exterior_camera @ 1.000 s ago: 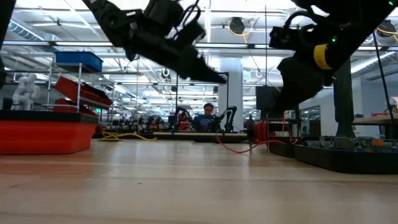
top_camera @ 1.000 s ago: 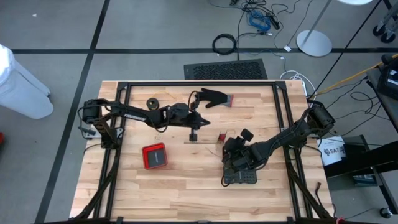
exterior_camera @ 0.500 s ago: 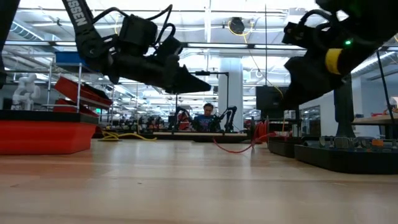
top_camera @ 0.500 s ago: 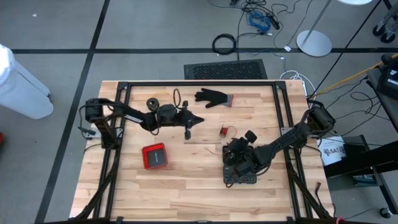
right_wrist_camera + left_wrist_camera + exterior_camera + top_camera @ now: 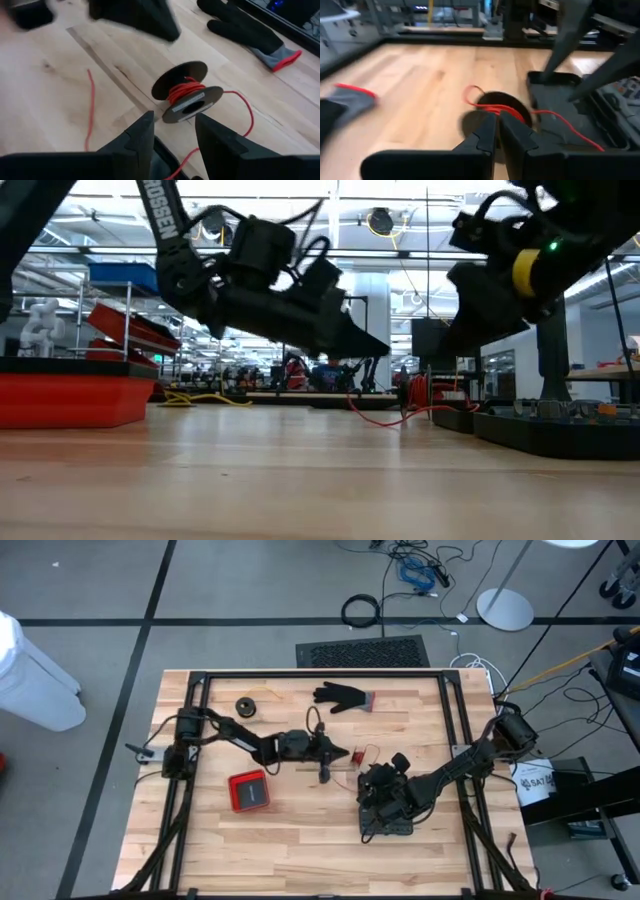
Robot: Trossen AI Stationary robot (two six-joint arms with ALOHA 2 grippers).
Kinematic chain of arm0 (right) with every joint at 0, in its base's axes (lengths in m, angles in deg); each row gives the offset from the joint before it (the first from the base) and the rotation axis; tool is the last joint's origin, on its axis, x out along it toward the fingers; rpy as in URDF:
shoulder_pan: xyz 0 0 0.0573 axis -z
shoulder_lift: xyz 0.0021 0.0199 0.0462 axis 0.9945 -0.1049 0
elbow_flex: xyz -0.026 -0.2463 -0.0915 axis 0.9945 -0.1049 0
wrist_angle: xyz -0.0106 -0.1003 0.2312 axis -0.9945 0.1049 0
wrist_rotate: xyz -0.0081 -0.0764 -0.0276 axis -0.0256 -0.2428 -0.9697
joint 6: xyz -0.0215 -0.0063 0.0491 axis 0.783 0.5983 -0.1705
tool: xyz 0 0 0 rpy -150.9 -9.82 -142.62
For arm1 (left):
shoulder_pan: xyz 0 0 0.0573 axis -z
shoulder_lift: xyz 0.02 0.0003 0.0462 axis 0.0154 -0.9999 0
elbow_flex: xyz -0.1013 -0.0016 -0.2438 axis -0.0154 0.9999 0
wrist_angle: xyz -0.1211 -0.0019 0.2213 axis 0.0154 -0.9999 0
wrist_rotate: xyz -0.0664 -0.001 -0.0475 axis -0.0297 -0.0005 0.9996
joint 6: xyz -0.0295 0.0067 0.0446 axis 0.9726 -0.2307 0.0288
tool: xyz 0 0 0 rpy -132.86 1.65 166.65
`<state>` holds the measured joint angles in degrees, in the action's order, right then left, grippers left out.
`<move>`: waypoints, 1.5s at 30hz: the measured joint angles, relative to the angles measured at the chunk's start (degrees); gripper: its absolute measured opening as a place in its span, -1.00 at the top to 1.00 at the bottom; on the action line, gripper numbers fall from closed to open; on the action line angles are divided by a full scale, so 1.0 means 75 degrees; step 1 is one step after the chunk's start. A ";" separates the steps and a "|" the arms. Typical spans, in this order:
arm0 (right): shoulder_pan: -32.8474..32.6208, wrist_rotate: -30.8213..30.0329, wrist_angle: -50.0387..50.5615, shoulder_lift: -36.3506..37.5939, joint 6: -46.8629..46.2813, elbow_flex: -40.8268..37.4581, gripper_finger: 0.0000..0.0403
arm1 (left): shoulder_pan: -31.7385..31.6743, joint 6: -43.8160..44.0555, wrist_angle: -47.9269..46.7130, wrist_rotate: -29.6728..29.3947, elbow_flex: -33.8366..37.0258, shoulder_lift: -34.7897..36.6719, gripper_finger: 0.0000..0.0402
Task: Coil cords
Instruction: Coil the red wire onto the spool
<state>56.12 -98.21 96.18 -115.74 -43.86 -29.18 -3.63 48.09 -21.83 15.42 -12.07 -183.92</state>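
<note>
One cord is thin red wire wound on a small black spool [image 5: 357, 753] [image 5: 187, 92] standing mid-table on its rim; its tail [image 5: 246, 112] trails loose over the wood. My left gripper [image 5: 341, 752] [image 5: 497, 122] is shut and hangs low, level, its tips just short of the spool's left side; the right wrist view shows a gap between them. My right gripper [image 5: 379, 776] [image 5: 174, 119] is open and slants down at the spool from the near right, with the spool beyond its fingertips. A second black spool [image 5: 245, 705] lies at the far left.
A black glove with a red cuff [image 5: 345, 697] lies at the far side. A red box [image 5: 248, 790] sits near left of centre. A black tray [image 5: 386, 825] lies under my right arm. A loose red wire piece [image 5: 91, 105] lies on the wood.
My left gripper has sunk and gone toward the table's right edge, up to the red-wire spool, rolling about its own axis and staying shut. The spool has kept its place.
</note>
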 joint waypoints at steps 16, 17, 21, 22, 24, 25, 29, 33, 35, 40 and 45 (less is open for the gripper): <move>0.0000 -0.0186 -0.0781 -0.1206 -0.0350 -0.0002 0.35 | 0.0471 -0.0171 -0.0570 -0.1399 -0.0864 -0.0432 0.85; 0.0000 -0.0198 -0.0829 -0.1259 -0.0350 -0.0002 0.35 | 0.0471 -0.0180 -0.0684 -0.1408 -0.0899 -0.0432 0.85; 0.0000 -0.0219 -0.0878 -0.1293 -0.0350 -0.0002 0.35 | 0.0471 -0.0167 -0.0690 -0.1428 -0.0983 -0.0432 0.85; 0.0000 -0.0221 -0.0883 -0.1293 -0.0348 -0.0002 0.35 | 0.0471 -0.0138 -0.0727 -0.1428 -0.1006 -0.0432 0.85; 0.0000 -0.0221 -0.0923 -0.1293 -0.0343 -0.0002 0.35 | 0.0471 -0.0113 -0.0967 -0.1439 -0.1125 -0.0432 0.85; 0.0000 -0.0227 -0.0925 -0.1293 -0.0339 -0.0002 0.35 | 0.0477 -0.0113 -0.1133 -0.1482 -0.1203 -0.0432 0.85; 0.0000 -0.0254 -0.0970 -0.1293 -0.0309 -0.0002 0.35 | 0.0557 -0.0243 -0.1528 -0.1802 -0.1466 -0.0540 0.85; -0.0017 -0.0256 -0.1126 -0.1293 -0.0163 -0.0002 0.35 | 0.0640 -0.0664 -0.1438 -0.2593 -0.1486 -0.0650 0.85; -0.0054 -0.0249 -0.1204 -0.1293 -0.0118 -0.0002 0.35 | 0.0628 -0.0745 -0.1508 -0.2732 -0.1486 -0.0651 0.85; -0.0171 -0.0311 -0.1190 -0.1293 -0.0090 -0.0002 0.35 | 0.0576 -0.0715 -0.1647 -0.2621 -0.1472 -0.0683 0.86; -0.0209 -0.0431 -0.1187 -0.1293 -0.0096 -0.0002 0.35 | 0.0584 -0.0710 -0.1630 -0.2173 -0.1472 -0.0677 0.96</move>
<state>54.55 -101.45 87.27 -125.44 -44.58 -29.19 0.75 42.77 -34.06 -0.88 -23.11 -189.00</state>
